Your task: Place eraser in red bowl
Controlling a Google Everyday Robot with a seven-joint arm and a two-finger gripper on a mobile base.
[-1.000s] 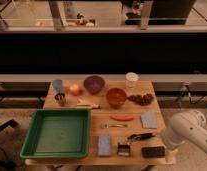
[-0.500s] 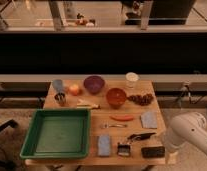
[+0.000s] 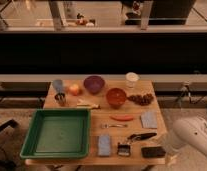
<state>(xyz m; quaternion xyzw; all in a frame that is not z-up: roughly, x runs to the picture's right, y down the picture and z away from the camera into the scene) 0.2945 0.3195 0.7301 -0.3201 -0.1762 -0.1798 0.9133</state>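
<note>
The eraser [image 3: 153,151], a flat black block, lies near the front right corner of the wooden table [image 3: 97,116]. The red bowl [image 3: 116,97] stands upright and looks empty at mid-back, right of the purple bowl [image 3: 94,83]. My white arm [image 3: 191,137] comes in from the lower right. The gripper [image 3: 170,149] at its end sits just right of the eraser by the table's edge, apart from the bowl.
A green tray [image 3: 58,132] fills the front left. Two grey-blue sponges [image 3: 104,145] [image 3: 149,119], a binder clip [image 3: 124,148], a black-handled tool [image 3: 141,136], an orange-red stick [image 3: 122,117], a white cup [image 3: 131,80], a blue cup [image 3: 58,86], a metal cup [image 3: 61,99] and fruit [image 3: 74,89] are spread about.
</note>
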